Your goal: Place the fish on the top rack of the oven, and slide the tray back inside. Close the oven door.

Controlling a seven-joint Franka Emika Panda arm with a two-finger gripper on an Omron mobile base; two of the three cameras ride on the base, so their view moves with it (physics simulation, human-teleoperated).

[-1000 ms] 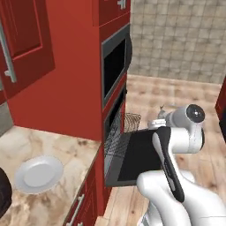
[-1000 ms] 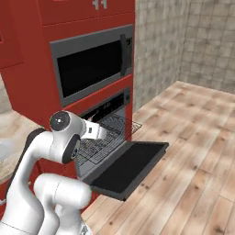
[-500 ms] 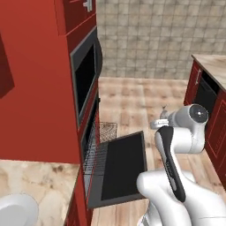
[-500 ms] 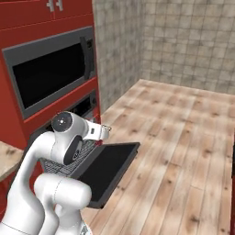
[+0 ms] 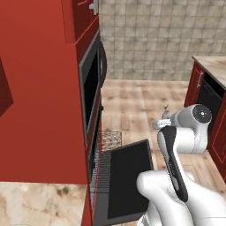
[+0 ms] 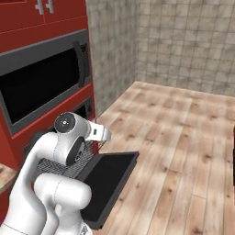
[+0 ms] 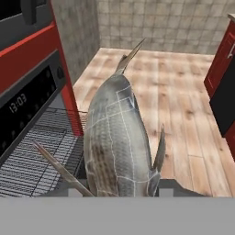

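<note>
Here: pincer [image 7: 117, 186] grips silvery-grey scaled fish [image 7: 119, 142] | hand view: pulled-out silver wire rack [image 7: 41, 151] | base views: dropped black oven door [image 5: 128, 178].

Beige tiled wall [image 6: 183, 41], light wood plank floor [image 6: 183, 151], red cabinets [image 5: 39, 88].

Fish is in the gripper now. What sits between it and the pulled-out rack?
Nothing: in the hand view the fish hangs to the right of the top rack with bare air between, beside the oven.

Clearance about my jaws: the fish [image 7: 117, 142] between them blocks the way ahead. Left and below, top rack [image 7: 41, 151] drawn out over the dropped oven door [image 5: 128, 176]. Right: open wooden floor [image 7: 183, 119].
</note>
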